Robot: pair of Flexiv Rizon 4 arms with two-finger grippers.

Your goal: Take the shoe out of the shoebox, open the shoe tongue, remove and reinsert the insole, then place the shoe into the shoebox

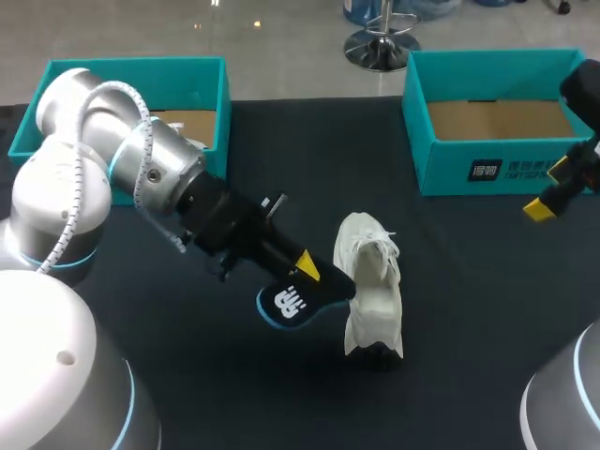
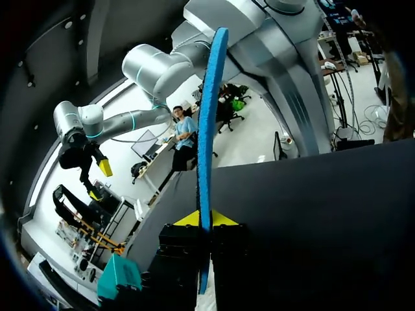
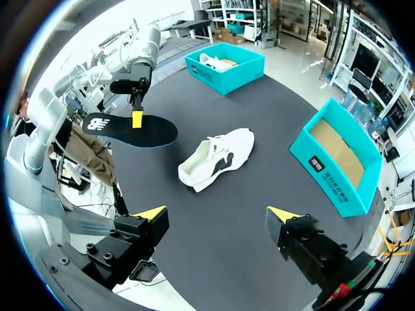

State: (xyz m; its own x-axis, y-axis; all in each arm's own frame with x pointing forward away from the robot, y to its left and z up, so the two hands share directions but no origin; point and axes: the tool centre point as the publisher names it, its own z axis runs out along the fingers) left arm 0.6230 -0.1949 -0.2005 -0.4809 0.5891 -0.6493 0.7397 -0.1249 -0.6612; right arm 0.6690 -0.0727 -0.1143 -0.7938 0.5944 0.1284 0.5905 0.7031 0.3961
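Observation:
A white shoe stands on its sole on the black table, right of the middle; from the right wrist it shows as the shoe, empty. My left gripper is shut on a black insole with a blue rim, held just above the table beside the shoe's left. In the left wrist view the insole stands edge-on between the yellow tips of that gripper. My right gripper hangs open and empty at the far right, by the teal shoebox. From its own wrist the right gripper is wide open, high above the table.
A second teal box stands at the back left with a white shoe inside, partly hidden by my left arm. The right box holds only its cardboard floor. Bare black table lies in front of the shoe.

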